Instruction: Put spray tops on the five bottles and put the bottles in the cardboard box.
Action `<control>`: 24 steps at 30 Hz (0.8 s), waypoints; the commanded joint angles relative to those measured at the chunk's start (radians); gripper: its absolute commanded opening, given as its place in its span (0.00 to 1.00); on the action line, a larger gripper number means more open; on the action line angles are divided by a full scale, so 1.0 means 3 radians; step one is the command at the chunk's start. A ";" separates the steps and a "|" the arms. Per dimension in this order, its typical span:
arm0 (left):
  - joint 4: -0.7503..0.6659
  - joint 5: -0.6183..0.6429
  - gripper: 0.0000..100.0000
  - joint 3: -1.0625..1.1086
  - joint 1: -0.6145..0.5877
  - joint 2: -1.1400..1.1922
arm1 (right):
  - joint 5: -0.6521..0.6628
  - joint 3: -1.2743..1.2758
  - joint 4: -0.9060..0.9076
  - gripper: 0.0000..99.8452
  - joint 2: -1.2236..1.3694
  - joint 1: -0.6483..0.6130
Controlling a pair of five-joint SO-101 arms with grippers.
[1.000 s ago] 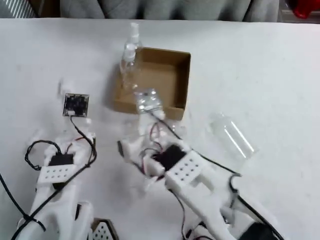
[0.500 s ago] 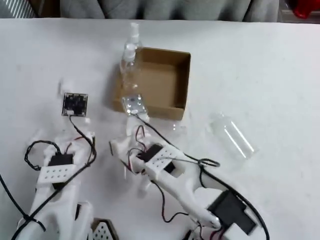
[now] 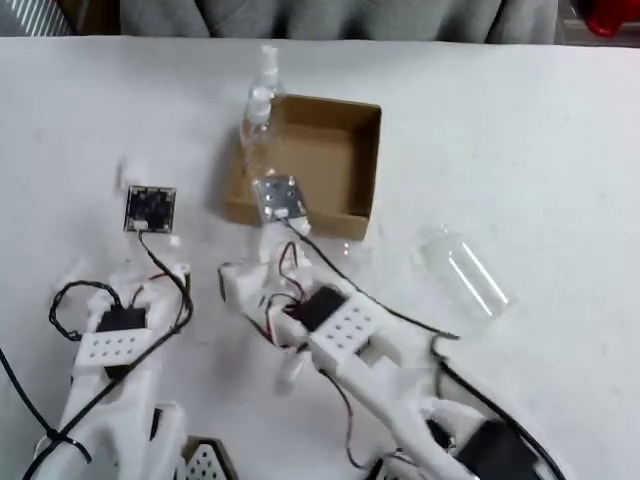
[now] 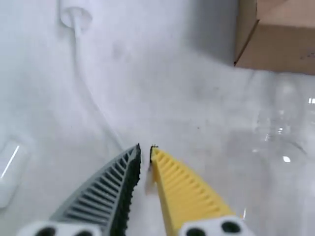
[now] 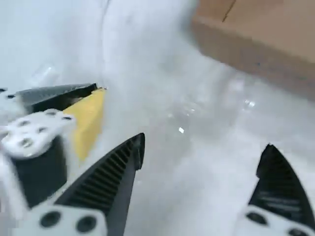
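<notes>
Here, our left gripper point(image 4: 145, 150) sits closed and empty. Our right gripper point(image 5: 204, 143) gapes wide, holding nothing, facing a clear bottle point(image 5: 197, 115) just beside the cardboard box point(image 3: 325, 160); we should centre the bottle between the jaws, then squeeze gently.

— How many boxes?
— One cardboard box point(image 3: 335, 150).
— Bottles?
— Four that I can count. A far sprayer bottle point(image 3: 268, 62) and a near sprayer bottle point(image 3: 257, 125) at the box's left wall, a lying bottle point(image 3: 465, 270) right of the box, and a front bottle point(image 4: 283, 123) before it.
— Arms?
— Two: left arm point(image 3: 112, 345), right arm point(image 3: 350, 335).
</notes>
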 commanded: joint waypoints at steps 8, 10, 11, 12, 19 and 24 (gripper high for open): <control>-0.0102 0.0005 0.04 -0.0046 -0.0049 -0.0125 | 0.1805 -0.0174 0.1603 0.32 -0.1470 0.0550; -0.0102 0.0005 0.04 -0.0041 -0.0049 -0.0125 | 0.2025 -0.0174 0.1828 0.32 -0.1614 0.0703; -0.0102 0.0005 0.04 -0.0041 -0.0049 -0.0125 | 0.2256 -0.0174 0.1946 0.32 -0.1660 0.0785; -0.0102 0.0005 0.04 -0.0041 -0.0049 -0.0125 | 0.2542 -0.0174 0.2043 0.32 -0.1680 0.0836; -0.0102 0.0005 0.04 -0.0041 -0.0049 -0.0125 | 0.4480 -0.0020 0.2754 0.32 -0.1706 0.0857; -0.0102 0.0005 0.04 -0.0041 -0.0049 -0.0125 | 0.5406 0.0159 0.2954 0.32 -0.1680 0.0882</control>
